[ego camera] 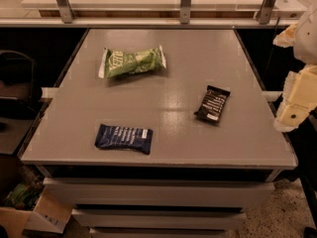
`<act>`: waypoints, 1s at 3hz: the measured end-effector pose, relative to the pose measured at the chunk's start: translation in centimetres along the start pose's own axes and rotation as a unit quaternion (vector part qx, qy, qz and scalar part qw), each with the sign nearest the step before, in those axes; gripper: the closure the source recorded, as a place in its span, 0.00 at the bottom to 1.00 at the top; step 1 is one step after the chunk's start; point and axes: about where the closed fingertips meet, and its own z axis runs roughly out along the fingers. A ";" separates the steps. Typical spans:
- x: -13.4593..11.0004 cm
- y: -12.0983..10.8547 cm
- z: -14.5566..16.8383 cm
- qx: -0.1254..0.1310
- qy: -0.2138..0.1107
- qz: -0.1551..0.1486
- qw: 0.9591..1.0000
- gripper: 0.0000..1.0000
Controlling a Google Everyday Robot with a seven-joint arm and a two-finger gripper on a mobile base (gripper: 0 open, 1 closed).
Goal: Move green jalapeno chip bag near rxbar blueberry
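One each: chip bag (pixel 131 62), rxbar (pixel 124 138), black bar (pixel 212 104); claw (pixel 296 103) at right.

The green jalapeno chip bag (pixel 132 62) lies well apart from rxbar blueberry (pixel 124 138); gripper (pixel 296 102) hangs right of table (pixel 173 98).

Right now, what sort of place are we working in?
Probably an office break area or lab: a grey counter over drawers, packaged snacks like the green jalapeno chip bag and rxbar blueberry, a cardboard box below. The pincer hangs at the right edge.
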 end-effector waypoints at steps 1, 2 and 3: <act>0.0 0.0 0.0 0.000 0.000 0.000 1.000 0.00; -2.2 -2.0 0.7 0.005 -0.015 -0.033 0.999 0.00; -8.2 -5.8 3.3 0.003 -0.036 -0.122 0.992 0.00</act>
